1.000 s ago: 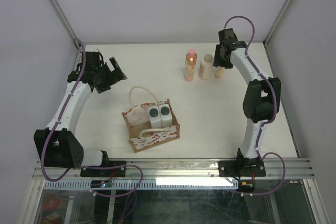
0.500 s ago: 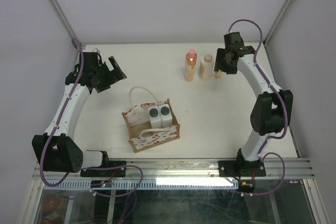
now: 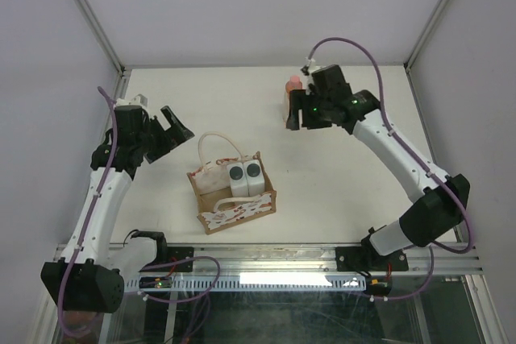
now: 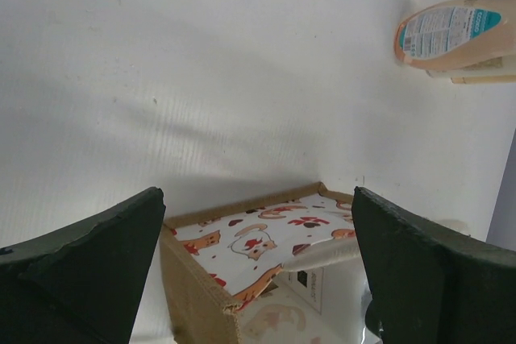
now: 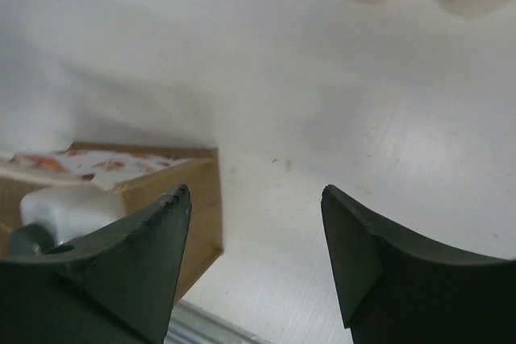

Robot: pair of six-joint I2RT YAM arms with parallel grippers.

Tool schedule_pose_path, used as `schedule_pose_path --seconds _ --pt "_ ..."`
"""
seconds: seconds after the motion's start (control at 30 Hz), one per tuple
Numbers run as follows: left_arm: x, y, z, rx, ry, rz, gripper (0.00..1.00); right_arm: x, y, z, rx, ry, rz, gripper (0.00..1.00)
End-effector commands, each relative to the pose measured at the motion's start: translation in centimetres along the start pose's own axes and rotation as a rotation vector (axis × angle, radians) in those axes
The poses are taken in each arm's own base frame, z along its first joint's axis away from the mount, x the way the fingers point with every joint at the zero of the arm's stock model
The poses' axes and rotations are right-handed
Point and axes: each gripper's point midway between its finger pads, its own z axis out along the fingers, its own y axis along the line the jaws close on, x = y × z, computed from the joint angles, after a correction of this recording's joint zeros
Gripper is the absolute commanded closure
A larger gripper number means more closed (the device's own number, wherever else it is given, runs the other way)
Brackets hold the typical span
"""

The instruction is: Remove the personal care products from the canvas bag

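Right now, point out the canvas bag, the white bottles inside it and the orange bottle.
canvas bag [image 3: 239, 214], top view, patterned near panel.
white bottles [image 3: 253, 171], top view, grey cap of one.
orange bottle [image 4: 451, 31], left wrist view, labelled body.

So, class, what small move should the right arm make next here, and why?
Probably carry the right gripper across to above the canvas bag. Its jaws stand open and empty, and two white bottles with grey caps stand in the bag, not yet taken out.
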Motion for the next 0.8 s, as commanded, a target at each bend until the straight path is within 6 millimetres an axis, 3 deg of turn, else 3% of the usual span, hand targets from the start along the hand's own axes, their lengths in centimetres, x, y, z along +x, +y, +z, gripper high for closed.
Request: schedule_pose_path --seconds 0.0,0.17,0.33,0.57,0.77 --pt "0.8 -1.0 -1.7 0.068 -0.023 -0.004 0.01 0.9 8.7 -3.4 -0.172 -0.027 -0.103 0.31" --pt "1.3 -1.0 -3.0 0.081 -0.039 -0.029 0.01 3.7 15.7 -5.3 -0.269 0.003 -0.158 0.31" --pt "1.8 -1.1 -3.5 0.095 -0.034 -0.046 0.01 6.2 19.8 -5.4 -0.278 0.026 -0.252 0.31" --pt "2.1 -0.7 -4.4 0.07 -0.025 -0.02 0.01 9.1 21.3 -3.5 -0.171 0.104 -0.413 0.33" --pt "2.5 -0.6 -4.7 0.073 -0.027 -0.031 0.01 9.4 20.7 -3.2 -0.049 0.096 -0.342 0.33"
